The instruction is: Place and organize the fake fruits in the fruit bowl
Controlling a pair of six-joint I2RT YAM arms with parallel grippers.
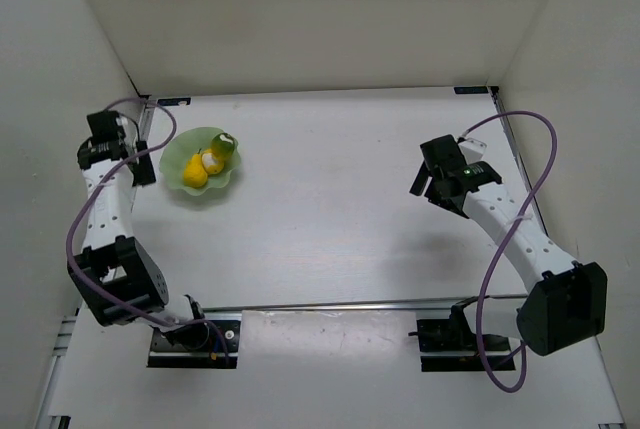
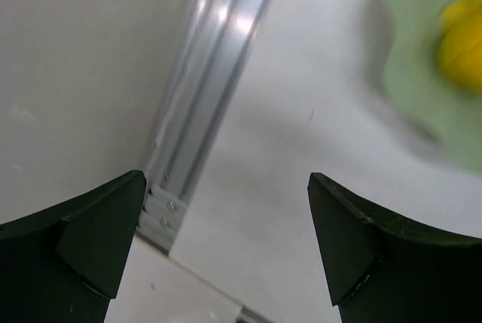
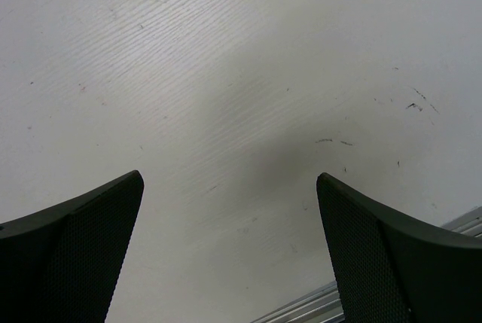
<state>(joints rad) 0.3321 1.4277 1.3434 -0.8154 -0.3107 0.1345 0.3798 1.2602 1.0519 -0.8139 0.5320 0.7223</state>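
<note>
White tabletop point(image 1: 330, 219) fills your views. On your left wrist camera, the pale translucent green scalloped bowl point(image 2: 407, 74) is blurred and cut off at the upper right, showing only a yellow smear. From above, at upper left, you count three plastic fruits inside that one bowl: a yellow pear point(image 1: 193, 178), a yellow-and-white roundish piece point(image 1: 210, 161) and a round olive-green one point(image 1: 225, 148). Your left gripper point(image 2: 226, 187) and right gripper point(image 3: 230, 184) both gape wide, gripping and touching nothing.

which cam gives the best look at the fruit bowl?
Top external: whole fruit bowl visible, all three fruits inside. Left wrist catches only a blurred green edge and some yellow at upper right. Right wrist shows only table, no bowl.
</note>
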